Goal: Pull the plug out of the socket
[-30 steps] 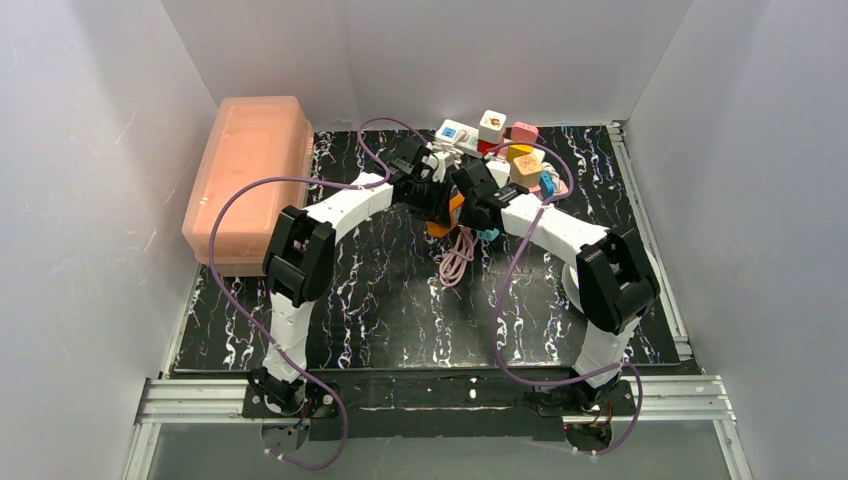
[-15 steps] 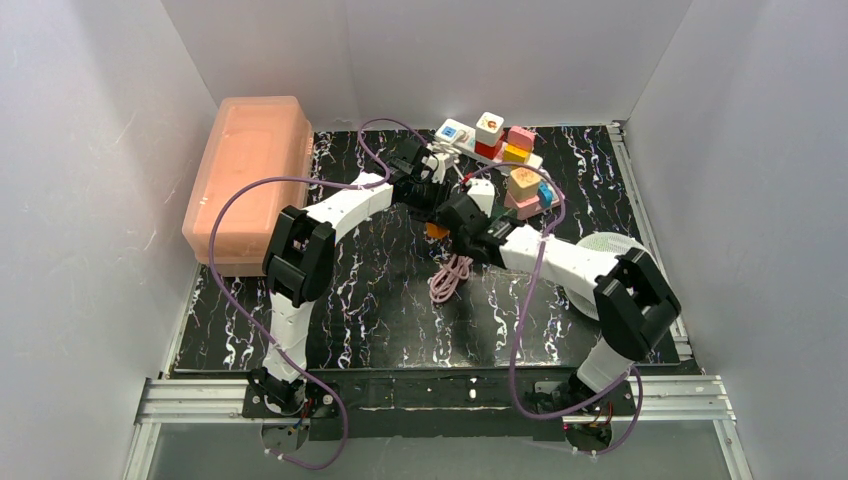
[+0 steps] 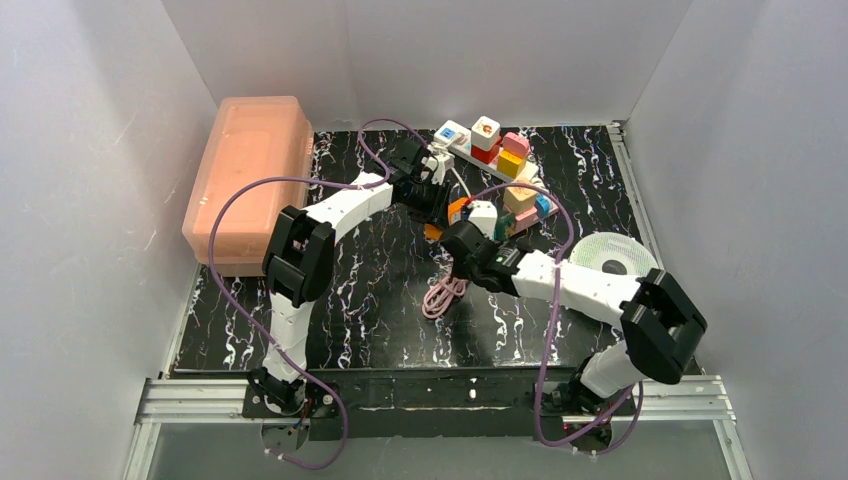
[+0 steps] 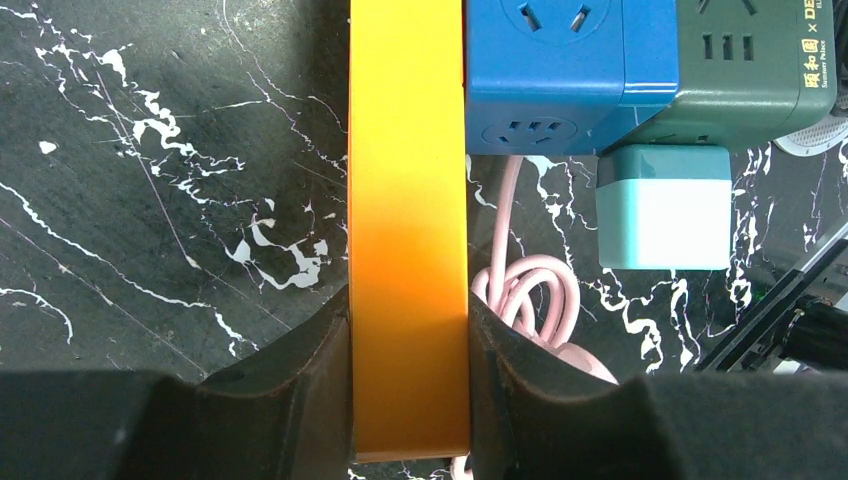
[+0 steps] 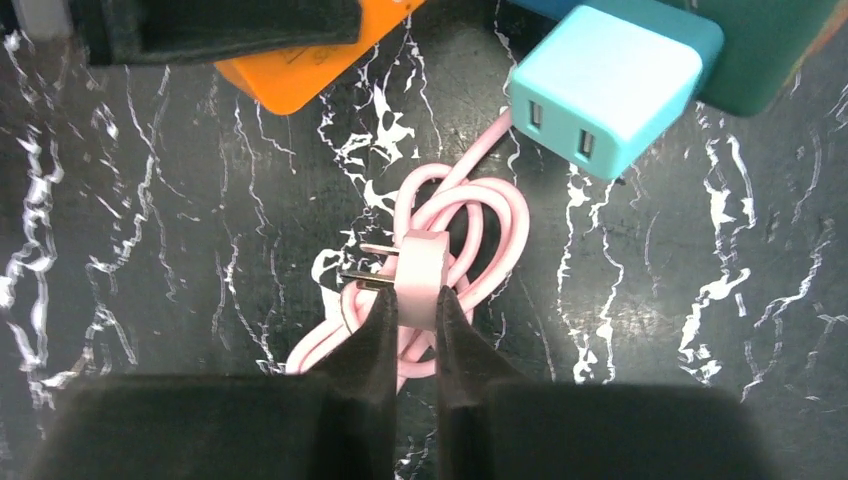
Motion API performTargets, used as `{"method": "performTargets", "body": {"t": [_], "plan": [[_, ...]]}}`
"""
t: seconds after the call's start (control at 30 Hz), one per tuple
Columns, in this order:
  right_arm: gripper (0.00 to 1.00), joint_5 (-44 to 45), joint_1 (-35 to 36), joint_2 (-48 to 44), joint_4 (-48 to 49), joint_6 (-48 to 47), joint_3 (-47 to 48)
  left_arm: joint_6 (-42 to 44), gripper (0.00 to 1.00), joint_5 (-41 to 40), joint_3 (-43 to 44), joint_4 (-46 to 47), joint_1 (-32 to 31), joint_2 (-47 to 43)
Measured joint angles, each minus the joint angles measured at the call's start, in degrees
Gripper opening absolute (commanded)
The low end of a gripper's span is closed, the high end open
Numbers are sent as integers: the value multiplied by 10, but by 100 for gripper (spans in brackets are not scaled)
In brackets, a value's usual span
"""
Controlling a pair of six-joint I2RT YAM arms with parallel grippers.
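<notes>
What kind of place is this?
Most likely a robot testing booth in a lab: plain white walls box in a black marbled table, two robot arms are bolted to a metal rail, and colourful power strips lie on it.

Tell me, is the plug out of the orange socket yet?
Done: the pink plug is out, its bare prongs showing, well apart from the orange socket. In hand: the left tool clamps the socket and the right tool pinches the plug. Left: probably just letting go.
</notes>
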Motion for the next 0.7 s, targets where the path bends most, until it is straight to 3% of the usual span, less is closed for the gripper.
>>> {"method": "performTargets", "body": {"t": [0.07, 0.17, 0.37, 0.7], "plan": [[49, -14, -14, -16, 14, 9, -20, 1, 10, 0, 0, 0, 0, -1], [57, -82, -52, -46, 22, 19, -76, 5, 10, -1, 0, -2, 0, -4], [61, -188, -134, -116, 20, 16, -173, 10, 9, 2, -10, -12, 11, -26], [61, -230, -223, -209, 39, 27, -185, -2, 7, 32, -38, -39, 46, -72]]}}
